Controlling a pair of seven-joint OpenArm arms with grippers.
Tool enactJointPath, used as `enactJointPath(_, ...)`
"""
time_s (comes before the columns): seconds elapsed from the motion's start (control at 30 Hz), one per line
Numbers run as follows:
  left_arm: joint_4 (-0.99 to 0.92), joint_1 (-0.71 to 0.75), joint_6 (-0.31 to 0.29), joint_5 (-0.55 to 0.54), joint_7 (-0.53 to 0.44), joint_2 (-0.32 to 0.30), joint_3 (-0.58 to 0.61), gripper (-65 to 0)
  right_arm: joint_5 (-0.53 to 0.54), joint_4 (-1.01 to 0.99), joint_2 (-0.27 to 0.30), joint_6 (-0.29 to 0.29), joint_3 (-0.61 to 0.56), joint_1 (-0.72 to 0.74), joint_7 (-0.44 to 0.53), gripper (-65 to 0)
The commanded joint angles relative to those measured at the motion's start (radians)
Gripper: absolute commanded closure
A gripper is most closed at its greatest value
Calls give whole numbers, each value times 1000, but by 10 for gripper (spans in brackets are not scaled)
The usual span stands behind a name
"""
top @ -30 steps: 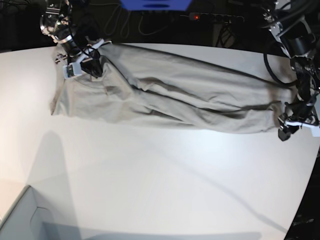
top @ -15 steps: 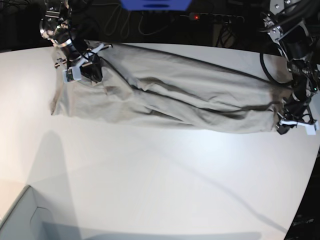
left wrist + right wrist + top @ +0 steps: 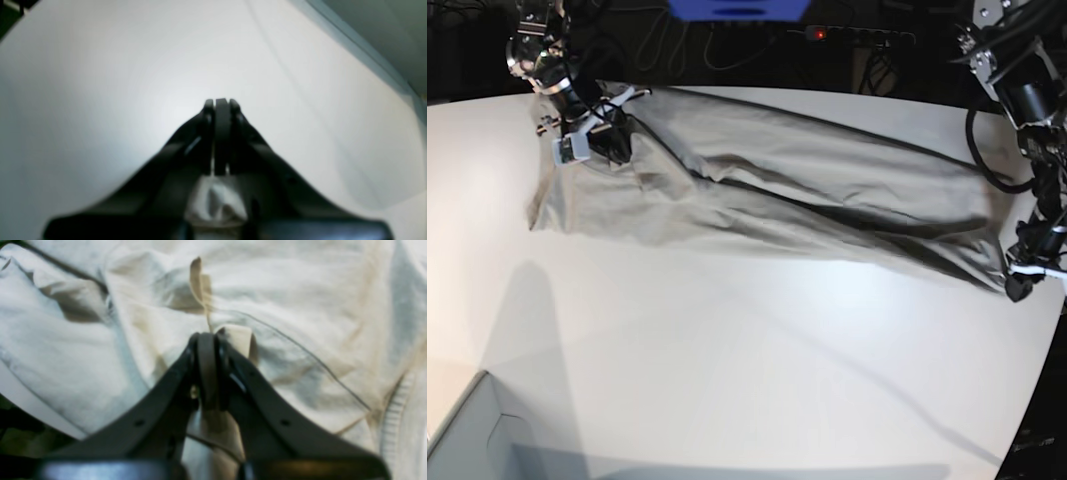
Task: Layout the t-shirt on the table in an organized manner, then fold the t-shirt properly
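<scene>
The t-shirt [image 3: 807, 200] lies stretched in a long creased band across the far half of the table [image 3: 727, 360]. At its left end my right gripper [image 3: 582, 145] is shut on a fold of cloth. In the right wrist view, the right gripper [image 3: 206, 336] pinches a beige flap, with the t-shirt [image 3: 300, 306] filling the picture. My left gripper [image 3: 1017, 287] is shut on the shirt's right end, close to the table's right edge. In the left wrist view, the left gripper [image 3: 221, 101] has its tips together, with a bunch of the t-shirt [image 3: 217, 200] between the fingers and the bare table [image 3: 100, 83] beyond.
A pale box corner [image 3: 467, 440] sits at the near left. Behind the table's curved far edge are a blue object [image 3: 737, 8], a power strip [image 3: 847, 35] with a red light, and cables. The table's right edge runs just past the left gripper.
My left gripper has shut on the shirt's right end and drawn it right and toward the table edge, stretching the cloth. The right gripper keeps its hold and has barely moved.
</scene>
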Motion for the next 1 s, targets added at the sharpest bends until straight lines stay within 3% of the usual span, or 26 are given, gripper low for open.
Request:
enactJointPath(0.0,33,2,-12,-13,-20,-14,-4,-2,13,12,6,10,1,0,26,0)
enactJointPath(0.37,114,46,-18,-15,-18,-14,-4,-2,13,12,6,10,1,0,26,0)
enactJointPath(0.53,240,118,-23,-19,69,14,-7,-2,13,12,6,10,3,0,26,0)
enactJointPath(0.73,352,249,-23,-125,108,37,-53,-2,13,12,3,10,3,0,26,0)
enactJointPath(0.97,266,332,-24,-160,100,30,-53,-2,13,12,2,10,3,0,26,0)
